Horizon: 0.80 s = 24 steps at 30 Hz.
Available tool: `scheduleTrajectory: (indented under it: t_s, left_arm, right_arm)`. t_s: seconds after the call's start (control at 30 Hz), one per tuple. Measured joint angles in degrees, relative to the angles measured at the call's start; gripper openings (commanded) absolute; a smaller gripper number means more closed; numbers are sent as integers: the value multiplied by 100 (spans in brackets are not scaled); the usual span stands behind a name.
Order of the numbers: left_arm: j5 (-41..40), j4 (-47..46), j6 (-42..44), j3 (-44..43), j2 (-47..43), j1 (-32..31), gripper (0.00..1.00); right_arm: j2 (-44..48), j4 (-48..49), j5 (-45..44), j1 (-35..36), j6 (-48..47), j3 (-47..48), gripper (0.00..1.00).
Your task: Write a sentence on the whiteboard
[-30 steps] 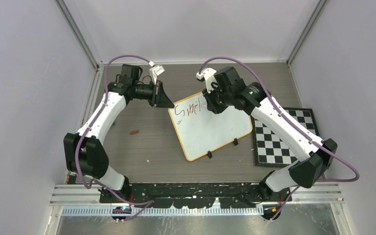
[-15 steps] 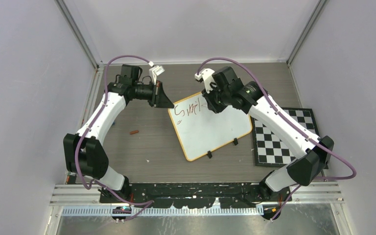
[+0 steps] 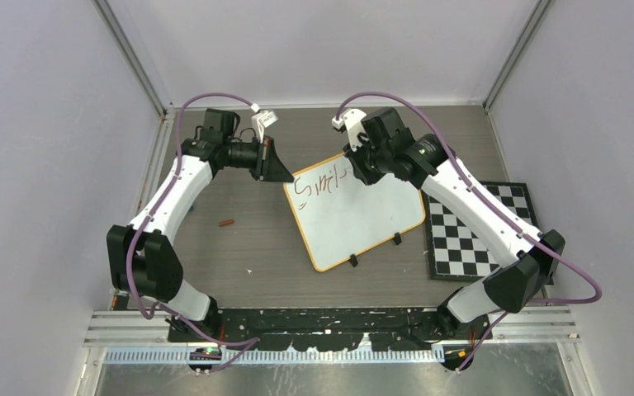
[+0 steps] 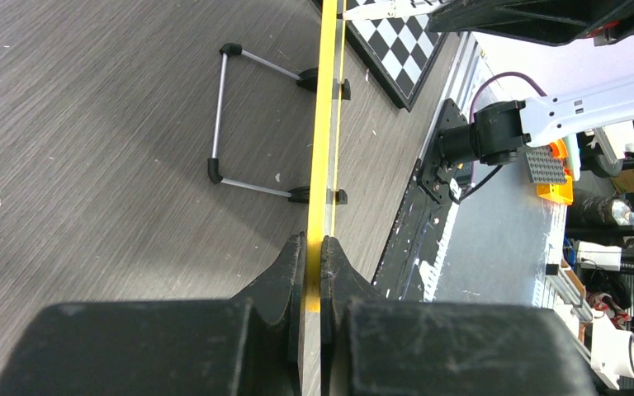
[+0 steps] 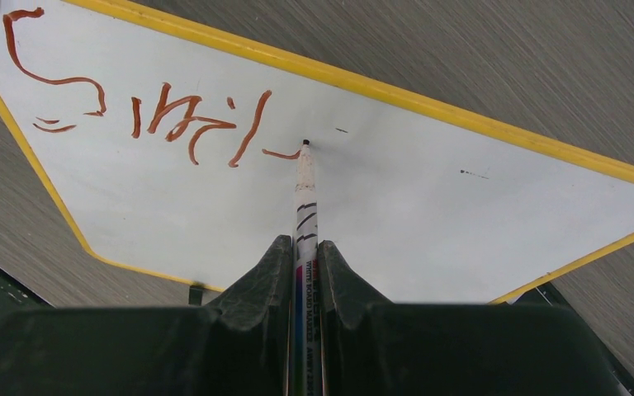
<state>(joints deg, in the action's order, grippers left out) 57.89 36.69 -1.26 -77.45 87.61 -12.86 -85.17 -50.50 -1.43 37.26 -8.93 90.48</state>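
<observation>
Right gripper (image 5: 305, 256), clamped on the marker (image 5: 304, 194), has slid along a bit, so the sentence (image 5: 157, 120) now reaches "Smil". Left gripper (image 4: 314, 247) pinches the whiteboard (image 5: 429, 206) rim.

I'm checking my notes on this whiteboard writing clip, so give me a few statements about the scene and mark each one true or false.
1. The left gripper is shut on the yellow edge of the whiteboard. True.
2. The right gripper holds a marker with its tip on the board. True.
3. The whiteboard is blank. False: red-brown writing runs across part of it, and the marker tip sits at the end of the last stroke.
4. The checkered mat lies on the left arm's side of the board. False: it lies on the right arm's side.
</observation>
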Motion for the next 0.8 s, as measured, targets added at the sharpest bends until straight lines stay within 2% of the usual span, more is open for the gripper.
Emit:
scheduleTrajectory:
  t_s: [0.4, 0.8]
  left_arm:
    - [-4, 0, 0, 0, 0, -2, 0]
    - [-83, 20, 33, 0, 0, 4, 0]
  right_arm:
    - [-37, 24, 208, 61, 26, 4, 0]
    - [55, 13, 251, 98, 22, -380, 0]
